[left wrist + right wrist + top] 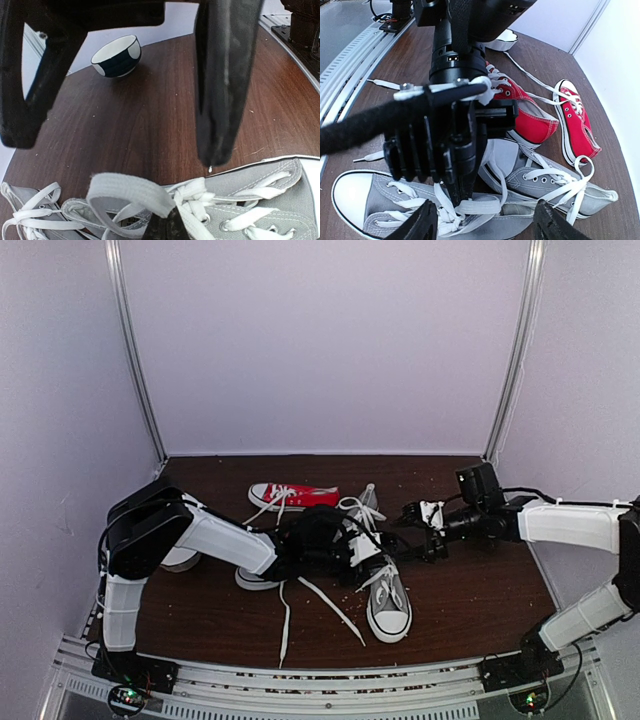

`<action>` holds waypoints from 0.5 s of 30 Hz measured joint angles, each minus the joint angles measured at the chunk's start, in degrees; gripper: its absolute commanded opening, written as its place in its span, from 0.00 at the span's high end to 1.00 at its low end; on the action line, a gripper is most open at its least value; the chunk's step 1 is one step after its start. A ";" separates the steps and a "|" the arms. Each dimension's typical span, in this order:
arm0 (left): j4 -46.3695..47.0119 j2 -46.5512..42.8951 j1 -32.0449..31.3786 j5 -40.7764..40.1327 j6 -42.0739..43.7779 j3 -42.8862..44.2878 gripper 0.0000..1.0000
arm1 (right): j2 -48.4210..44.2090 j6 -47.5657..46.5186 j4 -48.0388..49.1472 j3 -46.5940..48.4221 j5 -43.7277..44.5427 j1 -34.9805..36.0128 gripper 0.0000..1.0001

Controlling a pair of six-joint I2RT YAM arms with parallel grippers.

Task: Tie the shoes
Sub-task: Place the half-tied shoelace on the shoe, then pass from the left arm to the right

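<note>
Grey shoes (388, 602) lie mid-table beside red sneakers (292, 496), some laces loose. Right wrist view shows the left gripper (461, 192) clenched at a lace loop (479, 205), the right gripper (482, 223) spread wide around it; left wrist view adds a blue-and-white bowl (120, 62).

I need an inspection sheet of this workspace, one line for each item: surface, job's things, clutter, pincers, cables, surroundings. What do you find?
Surface: brown wooden table, small pale specks scattered on it.
Job's things: two grey sneakers close together in the middle; white laces loose on the near one, a bow on the far one.
Clutter: two red sneakers beside the grey pair; a dark blue and white bowl.
Pincers: left pincer shut, tip just above the laces, a pinched lace cannot be told; right pincer open, facing the same laces.
Cables: thin black cable along the right arm.
Surroundings: pale walls, metal rail at the near edge.
</note>
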 measured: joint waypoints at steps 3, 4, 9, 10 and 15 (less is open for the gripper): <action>-0.02 0.00 0.02 0.00 0.04 0.00 1.00 | 1.66 -1.97 0.00 0.00 0.72 0.87 0.39; -0.04 0.00 0.00 0.00 0.04 0.00 1.00 | 2.29 -2.21 0.00 0.02 1.07 1.29 0.40; -0.13 0.00 0.02 0.00 0.07 0.00 1.00 | 5.03 -3.39 -0.63 1.31 2.69 2.62 0.50; -0.13 0.00 0.02 0.00 0.09 0.00 1.00 | 5.09 -3.52 -0.79 1.49 2.86 2.71 0.51; -0.17 0.00 0.02 0.00 0.11 0.00 1.00 | 5.09 -3.85 -0.87 1.81 3.37 2.73 0.51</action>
